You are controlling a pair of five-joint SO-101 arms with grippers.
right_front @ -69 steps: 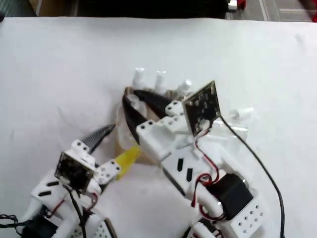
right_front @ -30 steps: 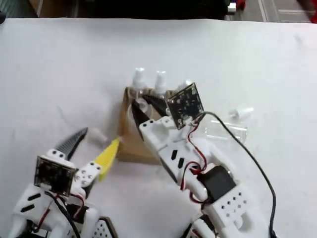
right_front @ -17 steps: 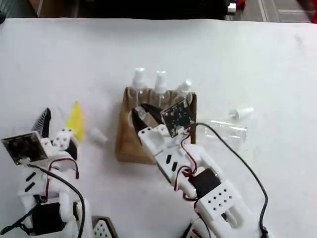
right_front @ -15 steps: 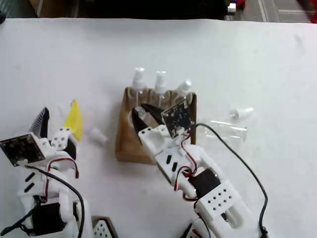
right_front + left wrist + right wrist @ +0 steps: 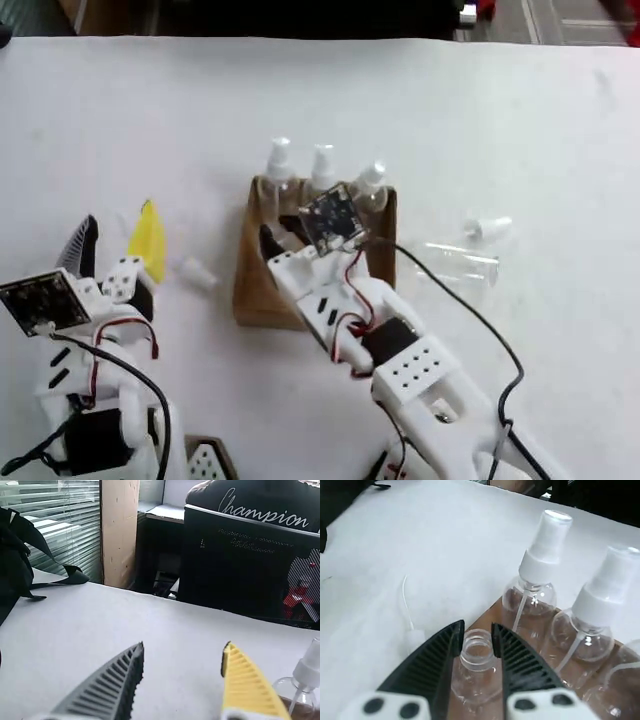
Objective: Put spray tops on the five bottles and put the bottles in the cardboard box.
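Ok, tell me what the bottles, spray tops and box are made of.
The bottles look like clear glossy plastic, possibly glass: tubes show through their walls. The spray tops look like white matte plastic. The box is dull brown, likely cardboard.

White table, brown cardboard box, clear bottles with white spray tops, clear uncapped bottle, left gripper with one grey ribbed finger and one yellow, right gripper with black ribbed fingers
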